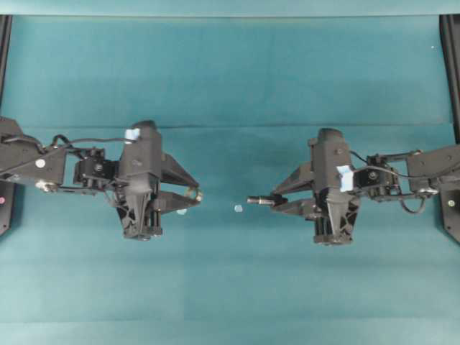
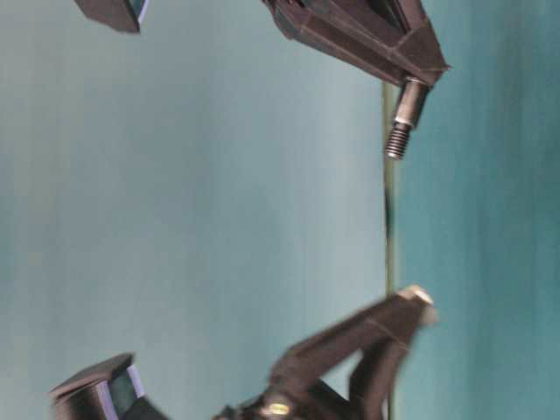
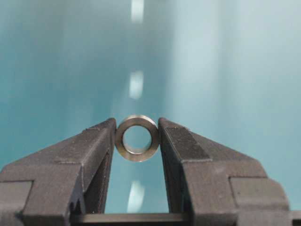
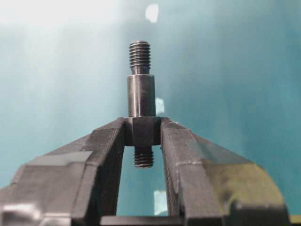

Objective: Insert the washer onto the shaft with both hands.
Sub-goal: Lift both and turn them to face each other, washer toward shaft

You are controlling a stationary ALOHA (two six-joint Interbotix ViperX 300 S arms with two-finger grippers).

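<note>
2 black robot arms face each other above a teal-covered table (image 1: 230, 79), each holding 1 half of the assembly. The left gripper (image 1: 192, 200) has its fingers (image 3: 96, 155) closed on the washer (image 3: 137, 138), a silvery-brass ring pinched by its outer rim at the very fingertips so that its centre hole stays open and faces outward. The right gripper (image 1: 277, 203) has its fingers (image 4: 106, 155) clamped on the thick middle collar of the shaft (image 4: 140, 96), a dark stepped rod whose threaded end juts past the fingertips toward the left arm in the overhead view. Washer and shaft are well apart, both clear of the table, with a tiny pale speck (image 1: 238, 208) lying on the cloth between them.

The step in hand appears to be bringing the 2 parts together in mid-air. Doing it well likely means lining the ring's hole up squarely on the rod's axis before closing the gap, since the hole looks only slightly wider than the thread. A slow, straight approach along that axis should help, with neither grip loosened until the ring has slid over the thread and onto the smooth section. Any tilt of the ring could catch it on the thread, and a slip from such a shallow fingertip hold would drop it.
</note>
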